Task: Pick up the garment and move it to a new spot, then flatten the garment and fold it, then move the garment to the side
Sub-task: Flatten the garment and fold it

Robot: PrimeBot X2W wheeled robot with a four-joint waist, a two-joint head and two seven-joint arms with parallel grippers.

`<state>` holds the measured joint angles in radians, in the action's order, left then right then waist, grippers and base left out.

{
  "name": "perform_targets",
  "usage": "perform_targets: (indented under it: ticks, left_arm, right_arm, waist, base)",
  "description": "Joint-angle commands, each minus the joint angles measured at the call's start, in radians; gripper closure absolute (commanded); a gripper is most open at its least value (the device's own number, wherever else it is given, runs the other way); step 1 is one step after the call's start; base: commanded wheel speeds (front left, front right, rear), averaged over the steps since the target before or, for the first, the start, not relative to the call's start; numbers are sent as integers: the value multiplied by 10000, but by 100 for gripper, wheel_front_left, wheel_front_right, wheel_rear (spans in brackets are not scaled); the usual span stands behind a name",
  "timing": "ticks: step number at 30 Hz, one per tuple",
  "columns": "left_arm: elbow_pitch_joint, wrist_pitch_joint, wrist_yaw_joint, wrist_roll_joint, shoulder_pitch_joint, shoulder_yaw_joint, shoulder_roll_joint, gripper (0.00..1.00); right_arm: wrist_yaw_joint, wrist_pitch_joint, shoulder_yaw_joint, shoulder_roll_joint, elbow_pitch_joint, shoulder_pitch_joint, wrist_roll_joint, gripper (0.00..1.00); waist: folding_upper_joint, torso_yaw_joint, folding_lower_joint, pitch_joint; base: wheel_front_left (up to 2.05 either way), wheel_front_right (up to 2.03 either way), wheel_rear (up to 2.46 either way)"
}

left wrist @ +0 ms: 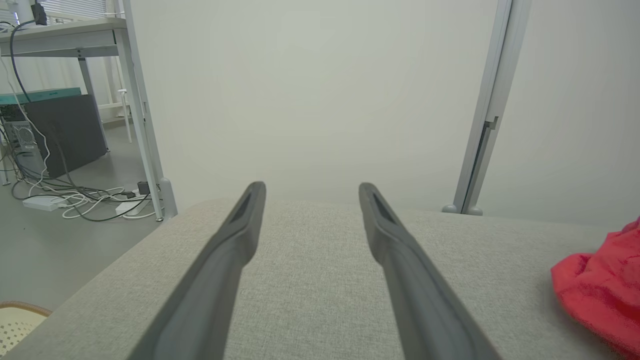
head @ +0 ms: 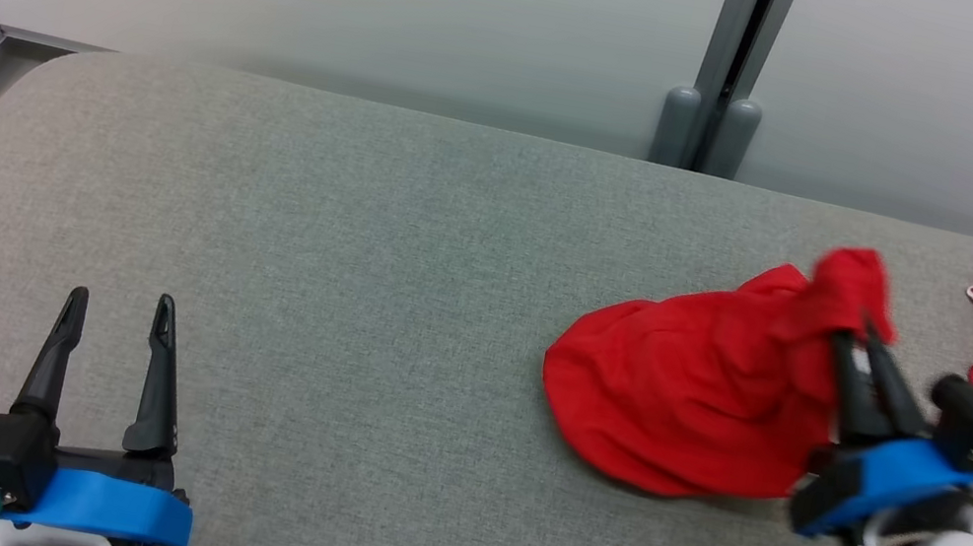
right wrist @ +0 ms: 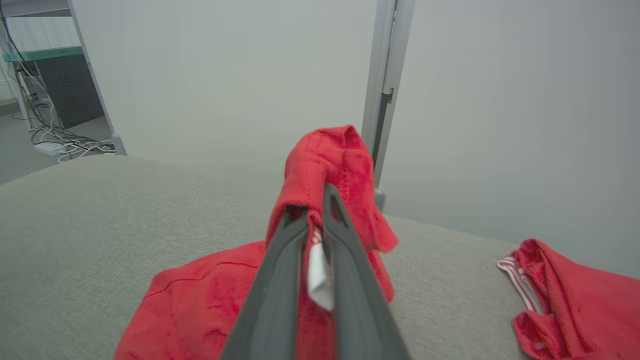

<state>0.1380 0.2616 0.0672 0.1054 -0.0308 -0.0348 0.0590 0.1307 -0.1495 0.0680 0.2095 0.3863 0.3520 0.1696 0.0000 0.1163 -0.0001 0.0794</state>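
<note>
stage: pick-up begun | right pincer (head: 858,337): clamped on garment (head: 675,396) edge, raised above counter (head: 352,239) right side, bulk resting there | left pincer (head: 121,301): wide open, empty, over counter near-left | remaining: relocate, flatten, fold, set aside

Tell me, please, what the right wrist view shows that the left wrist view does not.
Right wrist view's extras: the right gripper shut on a raised fold of the red garment, a white tag between its fingers, and a second red garment with white stripes. Left wrist view's extras: the open left gripper and a pale perforated object. Shared: the grey table, the red garment, floor cables.
</note>
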Motion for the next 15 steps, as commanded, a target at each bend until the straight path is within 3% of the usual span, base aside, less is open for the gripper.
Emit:
perform_targets:
  ticks: [1,8,15]
  left_arm:
    - [-13,45,16,9,-6,-24,-2,0]
    - [36,45,36,46,-208,102,-35,0]
    - [143,45,-12,142,-392,308,-68,0]
  right_arm:
    - [1,101,323,-216,-215,209,3,100]
    - [1,345,2608,-1315,-61,915,404,100]
    - [1,123,5207,-1595,1168,1442,1153,100]
  waist:
    - [0,50,1,18]
    - [0,469,1,171]
    - [0,912,1,353]
  base:
    - [0,0,0]
    - [0,0,0]
    - [0,0,0]
